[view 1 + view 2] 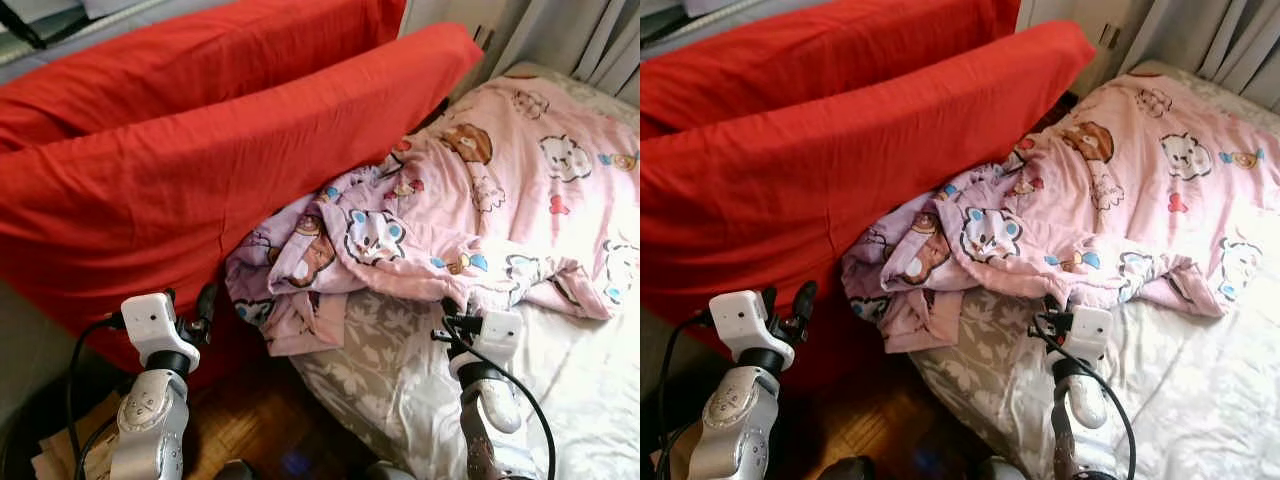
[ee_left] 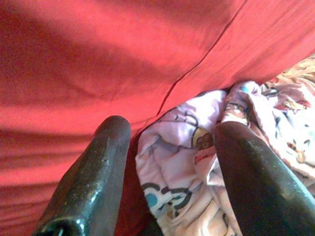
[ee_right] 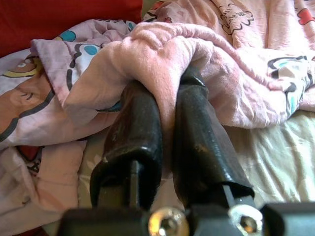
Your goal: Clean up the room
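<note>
We are seeing a pink blanket (image 1: 470, 200) printed with cartoon bears lying crumpled on the bed (image 1: 560, 390), its edge drooping beside 2 red cushions (image 1: 200, 170). Our right end effector (image 3: 165, 105) is pinching a blanket fold; our left end effector (image 2: 170, 172) is hovering spread wide near the cushions.

Obstacles: 2 red cushions (image 1: 200, 170) lean over the bed's near-left corner and press against the bunched pink blanket (image 1: 470, 220). The left hand (image 2: 167, 162), fingers spread, sits at that junction with no gap beyond. Free room: the grey-patterned sheet (image 1: 590, 390) to the right lies open, and bare wooden floor (image 1: 250, 420) shows beside the bed.
</note>
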{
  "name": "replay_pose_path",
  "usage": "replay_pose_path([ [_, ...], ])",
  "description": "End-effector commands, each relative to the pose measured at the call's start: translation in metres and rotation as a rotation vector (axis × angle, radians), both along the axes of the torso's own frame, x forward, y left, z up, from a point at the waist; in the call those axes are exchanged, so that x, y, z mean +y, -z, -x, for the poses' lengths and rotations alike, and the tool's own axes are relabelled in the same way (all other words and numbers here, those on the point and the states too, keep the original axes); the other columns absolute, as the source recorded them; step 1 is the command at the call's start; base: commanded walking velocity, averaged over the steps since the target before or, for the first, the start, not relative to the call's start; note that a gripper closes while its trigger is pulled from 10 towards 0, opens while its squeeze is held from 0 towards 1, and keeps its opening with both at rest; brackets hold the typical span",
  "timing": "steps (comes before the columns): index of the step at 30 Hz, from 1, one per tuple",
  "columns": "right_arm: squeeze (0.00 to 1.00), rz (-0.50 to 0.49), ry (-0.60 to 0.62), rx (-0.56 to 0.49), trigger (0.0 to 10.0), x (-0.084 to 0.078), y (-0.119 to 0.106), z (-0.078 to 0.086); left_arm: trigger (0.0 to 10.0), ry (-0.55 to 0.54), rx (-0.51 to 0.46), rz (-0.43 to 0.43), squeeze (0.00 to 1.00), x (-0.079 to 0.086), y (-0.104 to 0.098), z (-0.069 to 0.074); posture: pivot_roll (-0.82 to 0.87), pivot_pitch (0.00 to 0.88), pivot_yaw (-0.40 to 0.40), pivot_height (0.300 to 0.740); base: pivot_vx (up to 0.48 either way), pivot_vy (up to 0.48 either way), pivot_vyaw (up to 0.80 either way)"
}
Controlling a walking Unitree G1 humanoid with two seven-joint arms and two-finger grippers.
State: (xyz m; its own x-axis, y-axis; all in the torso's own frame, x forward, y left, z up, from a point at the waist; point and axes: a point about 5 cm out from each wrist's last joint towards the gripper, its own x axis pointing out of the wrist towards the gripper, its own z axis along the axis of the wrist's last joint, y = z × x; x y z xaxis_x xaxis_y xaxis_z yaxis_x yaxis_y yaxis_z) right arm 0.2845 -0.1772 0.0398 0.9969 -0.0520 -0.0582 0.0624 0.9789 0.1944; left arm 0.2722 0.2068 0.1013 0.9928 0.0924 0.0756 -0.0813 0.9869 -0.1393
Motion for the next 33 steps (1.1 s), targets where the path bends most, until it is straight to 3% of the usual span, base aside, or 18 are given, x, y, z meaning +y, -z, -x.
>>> replay_pose_path([
  [1,0.0,-0.005,0.021,0.016,10.0,-0.0033,0.003,0.0041,10.0,-0.009,0.027,0.016,0.0,0.002,0.0079,0.0046,0.1,0.2,-0.068,0.74,0.0,0.0,0.0],
  [33,0.0,0.026,0.033,0.034,10.0,-0.0028,0.0039,0.0057,10.0,0.038,0.029,-0.011,0.0,-0.0069,0.0077,0.0068,0.1,0.209,-0.069,0.74,-0.015,0.0,0.0],
])
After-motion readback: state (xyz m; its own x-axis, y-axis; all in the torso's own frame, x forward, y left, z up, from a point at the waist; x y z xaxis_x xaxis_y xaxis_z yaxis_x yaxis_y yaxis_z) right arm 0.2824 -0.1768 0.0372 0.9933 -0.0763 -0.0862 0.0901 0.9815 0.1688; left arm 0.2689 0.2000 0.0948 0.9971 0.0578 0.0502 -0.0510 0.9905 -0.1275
